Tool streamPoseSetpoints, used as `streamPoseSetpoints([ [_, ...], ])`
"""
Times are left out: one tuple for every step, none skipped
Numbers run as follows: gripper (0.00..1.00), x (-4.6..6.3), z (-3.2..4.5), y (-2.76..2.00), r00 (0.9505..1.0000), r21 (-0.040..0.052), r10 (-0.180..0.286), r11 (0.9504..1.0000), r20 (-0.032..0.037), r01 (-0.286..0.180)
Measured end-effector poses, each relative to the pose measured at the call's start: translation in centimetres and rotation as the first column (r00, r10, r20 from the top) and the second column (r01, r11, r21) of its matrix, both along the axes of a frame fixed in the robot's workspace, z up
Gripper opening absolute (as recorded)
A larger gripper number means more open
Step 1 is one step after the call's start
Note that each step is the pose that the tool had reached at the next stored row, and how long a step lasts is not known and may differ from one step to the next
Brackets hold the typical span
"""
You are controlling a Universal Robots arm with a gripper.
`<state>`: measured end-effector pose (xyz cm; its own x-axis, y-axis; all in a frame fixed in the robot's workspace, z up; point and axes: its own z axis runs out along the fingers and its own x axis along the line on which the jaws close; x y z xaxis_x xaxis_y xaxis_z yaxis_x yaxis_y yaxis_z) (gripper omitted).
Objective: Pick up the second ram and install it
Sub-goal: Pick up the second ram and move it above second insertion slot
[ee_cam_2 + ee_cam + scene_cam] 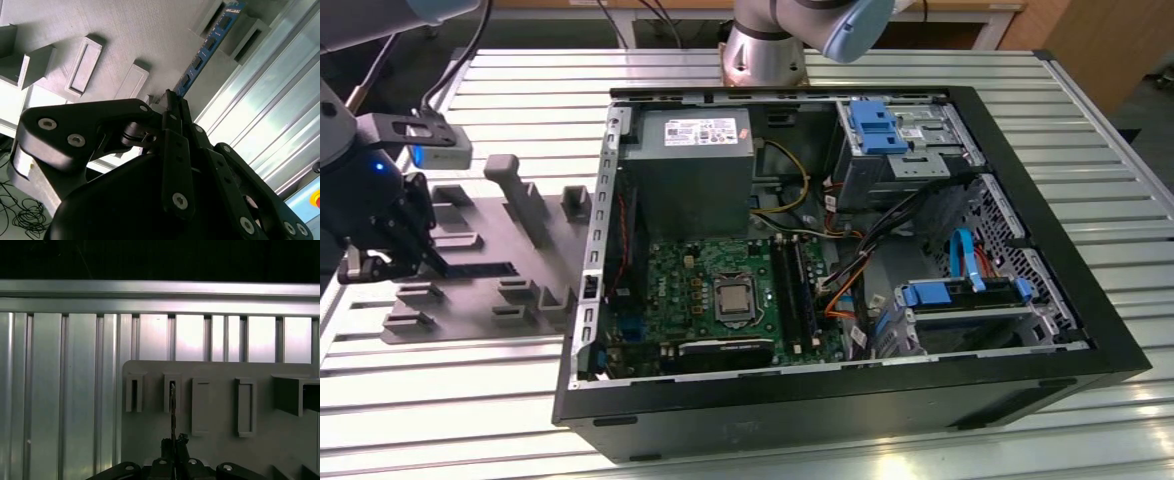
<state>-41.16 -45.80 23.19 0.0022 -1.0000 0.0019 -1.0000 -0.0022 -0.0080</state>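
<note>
**Gripper at the parts tray.** In the second wrist view the gripper (172,102) is closed narrow on one end of the second ram (206,46), a blue-green stick with a row of small black chips. The second ram runs straight out from the fingers (176,125) across the grey tray (125,30), and its far end lies near the tray's edge.

In the first wrist view the second ram (172,410) appears edge-on as a thin line. It runs from the gripper (174,441) to a slotted block (172,392), one of a row standing on the tray (220,450). The ribbed metal table (65,390) lies beyond. Whether the far end rests in the block or hangs just clear of it cannot be told.

In the exterior view the tray (487,255) lies on the table (454,400) at the exterior view's left, just beside an open computer case (854,405). The black wrist end of the arm (387,225) stands over the tray's outer side. Inside the case the green motherboard (707,270) lies flat, with long black slots (790,290) beside the processor socket (736,300), well apart from the tray.
</note>
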Motion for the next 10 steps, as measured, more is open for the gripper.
streamPoseSetpoints([
  [0.14, 0.0, 0.06, 0.0, 1.0, 0.0, 0.0, 1.0, -0.0001, 0.0],
  [0.14, 0.0, 0.11, 0.0, 1.0, 0.0, 0.0, 1.0, 0.0, 0.0],
  [0.14, 0.0, 0.19, 0.0, 1.0, 0.0, 0.0, 1.0, -0.0001, 0.0],
  [0.14, 0.0, 0.25, 0.0, 1.0, 0.0, 0.0, 1.0, 0.0, 0.0],
  [0.14, 0.0, 0.31, 0.0, 1.0, 0.0, 0.0, 1.0, -0.0001, 0.0],
  [0.14, 0.0, 0.37, 0.0, 1.0, 0.0, 0.0, 1.0, 0.0, 0.0],
  [0.14, 0.0, 0.43, 0.0, 1.0, 0.0, 0.0, 1.0, 0.0, 0.0],
  [0.14, 0.0, 0.5, 0.0, 1.0, 0.0, 0.0, 1.0, -0.0001, 0.0],
  [0.14, 0.0, 0.54, 0.0, 1.0, 0.0001, 0.0, 1.0, 0.0001, 0.0],
  [0.14, 0.0, 0.6, 0.0, 1.0, 0.0, 0.0, 1.0, 0.0001, 0.0],
])
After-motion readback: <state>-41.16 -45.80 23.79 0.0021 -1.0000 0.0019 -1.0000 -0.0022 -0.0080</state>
